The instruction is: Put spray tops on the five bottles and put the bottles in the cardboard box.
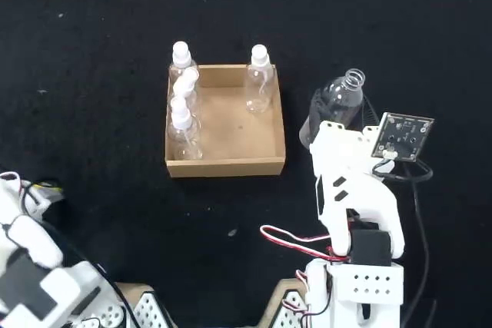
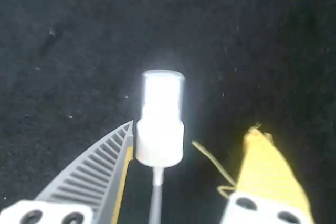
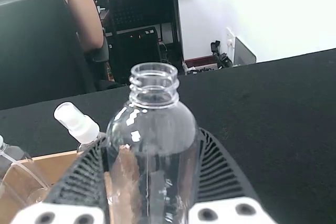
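A white spray top point(image 2: 159, 124) with its thin tube lies on the black cloth between the fingers of my left gripper point(image 2: 191, 129). It rests against the grey finger point(image 2: 94, 179), with a gap to the yellow finger point(image 2: 265, 174), so the gripper is open. In the high view that gripper point(image 1: 34, 190) is at the near left edge. My right gripper point(image 3: 152, 182) is shut on a clear, uncapped bottle point(image 3: 152, 135), held upright just right of the cardboard box point(image 1: 231, 167). Several bottles with spray tops point(image 1: 184, 117) stand in the box.
The table is covered in black cloth point(image 1: 100, 113). The right arm's base point(image 1: 357, 282) stands at the near edge, with red and white wires point(image 1: 292, 237) looping to its left. Beyond the table's far edge are a dark desk and a seated person.
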Motion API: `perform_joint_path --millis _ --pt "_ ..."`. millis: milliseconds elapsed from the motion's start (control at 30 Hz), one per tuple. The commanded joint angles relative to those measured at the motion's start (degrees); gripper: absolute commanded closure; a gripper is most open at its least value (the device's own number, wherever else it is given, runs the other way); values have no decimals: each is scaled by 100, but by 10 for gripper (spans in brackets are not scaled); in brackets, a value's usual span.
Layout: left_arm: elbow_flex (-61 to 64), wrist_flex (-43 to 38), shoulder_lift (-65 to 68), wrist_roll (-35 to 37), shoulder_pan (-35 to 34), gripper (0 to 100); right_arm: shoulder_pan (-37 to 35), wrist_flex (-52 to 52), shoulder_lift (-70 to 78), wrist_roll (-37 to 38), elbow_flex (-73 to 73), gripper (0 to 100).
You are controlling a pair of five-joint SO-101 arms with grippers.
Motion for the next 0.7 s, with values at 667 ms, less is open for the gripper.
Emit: perform_joint_path --millis 667 --pt "-2571 2066 1952 -1073 -171 903 -35 -167 -136 9 -40 987"
